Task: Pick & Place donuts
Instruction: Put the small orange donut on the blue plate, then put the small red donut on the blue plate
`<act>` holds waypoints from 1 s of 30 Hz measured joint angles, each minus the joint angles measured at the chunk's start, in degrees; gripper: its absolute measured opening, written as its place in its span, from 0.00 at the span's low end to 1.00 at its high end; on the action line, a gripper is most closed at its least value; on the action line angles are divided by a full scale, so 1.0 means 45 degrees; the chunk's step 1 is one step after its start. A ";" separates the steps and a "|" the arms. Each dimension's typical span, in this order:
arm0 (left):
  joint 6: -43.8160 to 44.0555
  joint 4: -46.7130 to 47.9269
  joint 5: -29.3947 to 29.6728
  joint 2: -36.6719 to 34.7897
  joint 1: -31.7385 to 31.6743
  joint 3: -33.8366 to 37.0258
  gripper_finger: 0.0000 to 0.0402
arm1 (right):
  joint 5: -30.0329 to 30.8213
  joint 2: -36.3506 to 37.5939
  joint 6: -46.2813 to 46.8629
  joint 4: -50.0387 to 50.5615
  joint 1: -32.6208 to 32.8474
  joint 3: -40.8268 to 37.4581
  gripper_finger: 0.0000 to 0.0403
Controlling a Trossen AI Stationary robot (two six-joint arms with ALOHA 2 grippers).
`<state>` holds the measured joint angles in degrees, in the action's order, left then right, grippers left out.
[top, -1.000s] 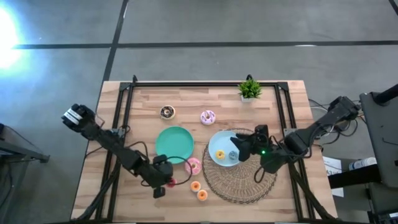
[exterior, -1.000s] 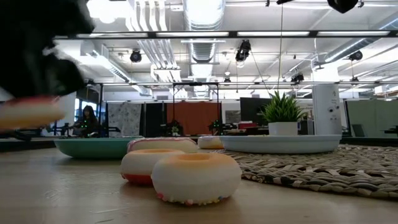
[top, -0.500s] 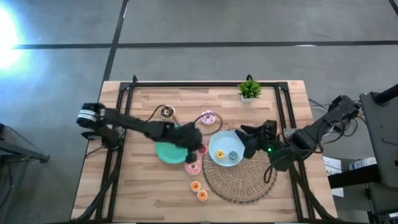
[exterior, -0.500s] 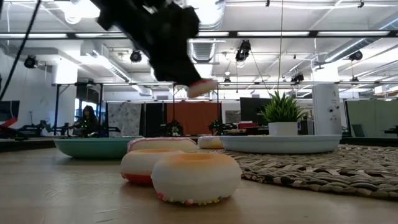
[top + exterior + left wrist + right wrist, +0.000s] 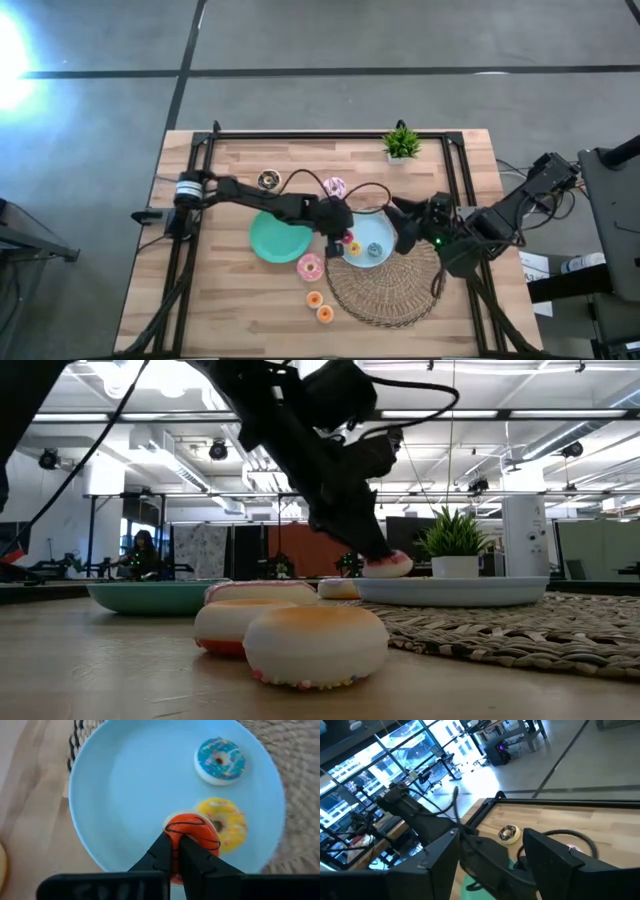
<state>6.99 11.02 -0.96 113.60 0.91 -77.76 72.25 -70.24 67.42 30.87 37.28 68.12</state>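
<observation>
The left gripper (image 5: 172, 851) pinches the small red donut (image 5: 191, 831) across its rim, directly above the light-blue plate (image 5: 125, 795); the toy appears light, rigid and probably smooth, so an across-ring grip suits it.

The left gripper (image 5: 176, 851) swung from in front of the green plate (image 5: 272, 238) across it and ended over the light-blue plate (image 5: 125, 795), clamped on a small red donut (image 5: 192, 834). The right gripper (image 5: 404, 222) backed slightly off that plate toward the table's right side.
</observation>
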 joint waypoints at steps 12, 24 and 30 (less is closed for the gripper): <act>-0.0605 -0.0023 0.1727 -0.0038 -0.0034 0.0021 0.24 | 0.0323 0.0005 0.0013 0.0044 0.0077 -0.0033 0.52; -0.0644 0.1848 0.1338 -0.0850 0.0000 0.0060 0.30 | 0.0296 0.0017 0.0557 0.0059 0.0075 -0.0251 0.52; -0.1147 0.2414 -0.0146 -0.2791 0.0447 0.1234 0.30 | 0.0216 0.0015 0.0600 0.0116 0.0077 -0.0330 0.52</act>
<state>1.83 21.88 -1.62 101.04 2.92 -72.21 73.22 -70.17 70.12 31.39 37.63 66.63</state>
